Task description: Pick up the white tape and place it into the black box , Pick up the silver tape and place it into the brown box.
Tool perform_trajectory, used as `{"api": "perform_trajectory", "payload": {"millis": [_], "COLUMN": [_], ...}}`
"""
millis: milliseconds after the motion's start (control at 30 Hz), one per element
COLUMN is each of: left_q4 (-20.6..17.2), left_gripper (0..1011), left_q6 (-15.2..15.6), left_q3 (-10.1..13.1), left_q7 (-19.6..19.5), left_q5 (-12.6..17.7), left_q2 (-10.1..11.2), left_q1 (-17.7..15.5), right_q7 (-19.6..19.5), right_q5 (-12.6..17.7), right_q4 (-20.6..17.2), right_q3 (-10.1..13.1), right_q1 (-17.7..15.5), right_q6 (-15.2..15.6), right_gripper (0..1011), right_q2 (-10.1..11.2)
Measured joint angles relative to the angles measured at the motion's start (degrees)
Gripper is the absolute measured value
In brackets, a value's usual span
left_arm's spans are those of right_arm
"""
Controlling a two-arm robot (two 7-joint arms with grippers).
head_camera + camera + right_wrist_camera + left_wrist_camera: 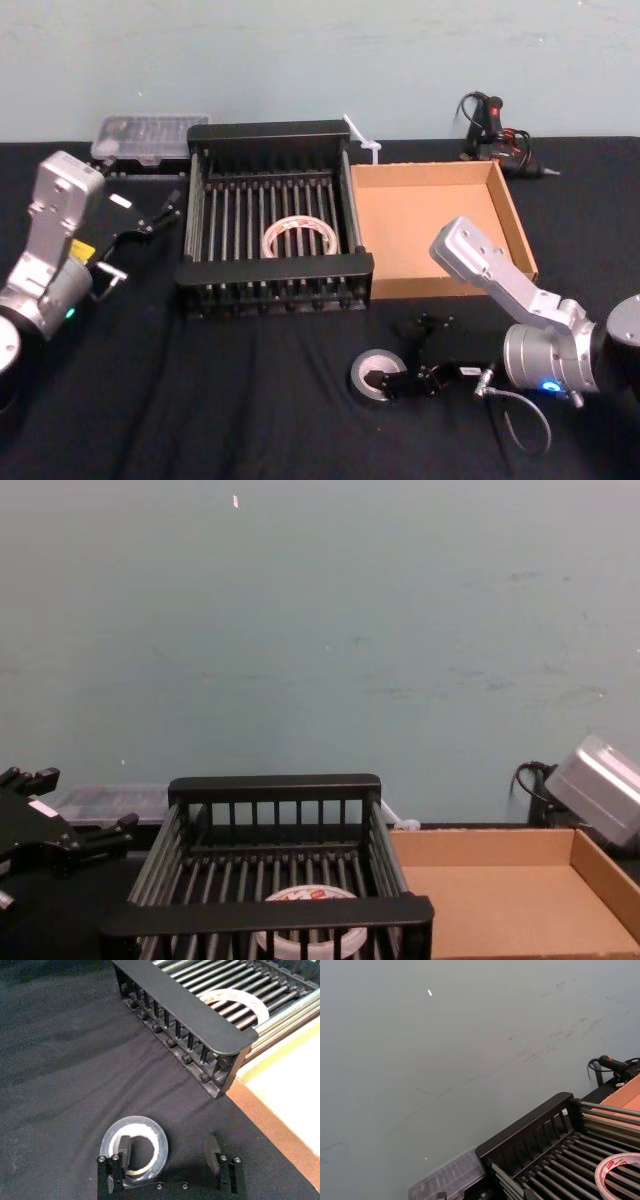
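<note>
The right gripper (170,1157) is down at the black cloth with its jaws spread wide, gripping nothing; one finger (123,1152) stands in the hole of the silver tape (134,1146), the other outside the roll. Beyond lie the brown box (505,205) and the black box (270,270), the white tape (297,236) flat on its bars. The left gripper (150,215) hangs open left of the black box.

I could make out red printing on the inner wall of the white tape (621,1173) lying in the black box (530,1132), but I could read no word or number anywhere.
</note>
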Motion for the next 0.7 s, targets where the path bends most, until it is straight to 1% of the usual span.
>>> {"api": "perform_trajectory", "payload": {"millis": [33, 67, 100, 133, 200, 233, 300, 333, 400, 500, 533, 600, 633, 700], "left_q4": [0.0, 0.0, 0.0, 0.0, 0.0, 0.0, 0.0, 0.0, 0.0, 0.0, 0.0, 0.0, 0.0, 0.0], "left_gripper": [1001, 1001, 1001, 1001, 1001, 1002, 1001, 1001, 1001, 1001, 1001, 1001, 1001, 1001], "left_q6": [0.0, 0.0, 0.0, 0.0, 0.0, 0.0, 0.0, 0.0, 0.0, 0.0, 0.0, 0.0, 0.0, 0.0], "left_q3": [0.0, 0.0, 0.0, 0.0, 0.0, 0.0, 0.0, 0.0, 0.0, 0.0, 0.0, 0.0, 0.0, 0.0], "left_q7": [0.0, 0.0, 0.0, 0.0, 0.0, 0.0, 0.0, 0.0, 0.0, 0.0, 0.0, 0.0, 0.0, 0.0], "left_q5": [0.0, 0.0, 0.0, 0.0, 0.0, 0.0, 0.0, 0.0, 0.0, 0.0, 0.0, 0.0, 0.0, 0.0], "left_q2": [0.0, 0.0, 0.0, 0.0, 0.0, 0.0, 0.0, 0.0, 0.0, 0.0, 0.0, 0.0, 0.0, 0.0], "left_q1": [0.0, 0.0, 0.0, 0.0, 0.0, 0.0, 0.0, 0.0, 0.0, 0.0, 0.0, 0.0, 0.0, 0.0], "right_q7": [0.0, -0.01, -0.01, -0.01, -0.02, -0.02, -0.02, -0.03, -0.05, -0.07, -0.07, -0.08, -0.09, -0.09], "right_q5": [0.0, 0.0, 0.0, 0.0, 0.0, 0.0, 0.0, 0.0, 0.0, 0.0, 0.01, 0.01, 0.02, 0.02], "right_q4": [0.0, 0.0, -0.01, -0.02, -0.02, -0.03, -0.04, -0.05, -0.06, -0.07, -0.07, -0.07, -0.07, -0.07], "right_q3": [0.0, 0.0, 0.01, 0.01, 0.02, 0.02, 0.03, 0.04, 0.05, 0.06, 0.06, 0.06, 0.06, 0.06], "right_q1": [-0.01, -0.01, -0.01, -0.02, -0.03, -0.03, -0.04, -0.05, -0.05, -0.07, -0.07, -0.07, -0.07, -0.07], "right_q6": [0.0, 0.0, 0.0, -0.01, -0.01, -0.01, -0.01, -0.01, -0.01, -0.01, -0.01, -0.01, -0.01, -0.01], "right_gripper": [931, 925, 903, 860, 824, 769, 732, 677, 634, 531, 511, 431, 416, 329], "right_q2": [0.01, 0.01, 0.01, 0.02, 0.03, 0.03, 0.03, 0.03, 0.03, 0.03, 0.03, 0.03, 0.03, 0.02]}}
